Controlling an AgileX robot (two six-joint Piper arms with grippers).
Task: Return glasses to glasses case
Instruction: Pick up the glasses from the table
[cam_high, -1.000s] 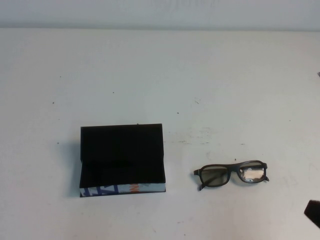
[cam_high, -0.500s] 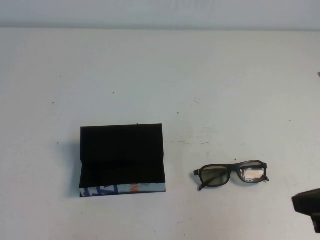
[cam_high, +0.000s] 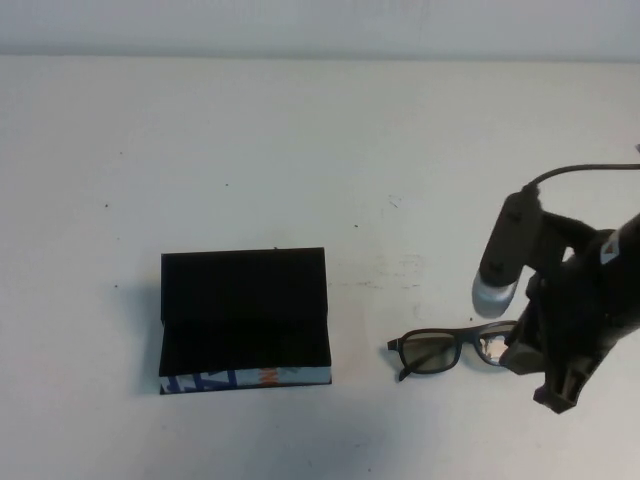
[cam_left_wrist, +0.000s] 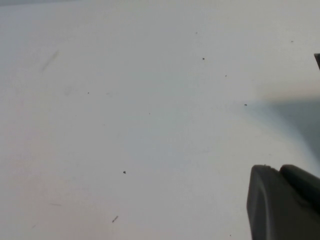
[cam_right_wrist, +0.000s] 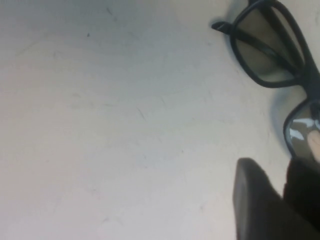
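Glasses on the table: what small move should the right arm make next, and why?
Probably lower the right tool onto the right end of the glasses, which lie ungrasped beside the open glasses case. The left tool sits over bare table.

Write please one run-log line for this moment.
right gripper: over right end of glasses | glasses: on table, outside case | case: open | left gripper: parked over bare table
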